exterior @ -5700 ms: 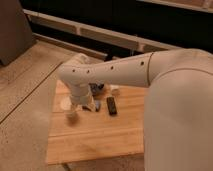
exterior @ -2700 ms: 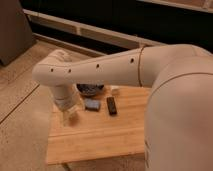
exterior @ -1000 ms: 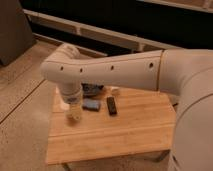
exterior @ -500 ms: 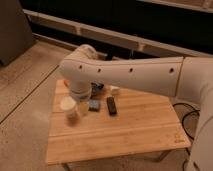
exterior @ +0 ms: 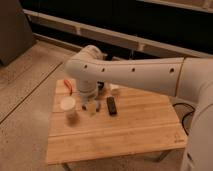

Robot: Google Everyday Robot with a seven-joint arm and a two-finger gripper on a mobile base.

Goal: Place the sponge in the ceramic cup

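The sponge (exterior: 93,106), a small blue-grey pad, lies on the wooden table (exterior: 130,130) left of centre. It sits partly under the end of my white arm. The ceramic cup (exterior: 67,103) is cream-white with a wide pale rim and stands just left of the sponge, near the table's left edge. My gripper (exterior: 90,99) hangs from the wrist directly over the sponge, right of the cup. The bulky arm reaches in from the right and hides the table's back middle.
A narrow black bar (exterior: 111,105) lies just right of the sponge. An orange item (exterior: 68,84) sits at the table's back left corner, and a small pale object (exterior: 115,90) shows behind the bar. A speckled floor surrounds the table, with a dark wall behind.
The arm has swung rightward across the table, uncovering the cup and the left edge. The wrist now sits over the sponge. Cup, sponge and black bar have stayed in place.
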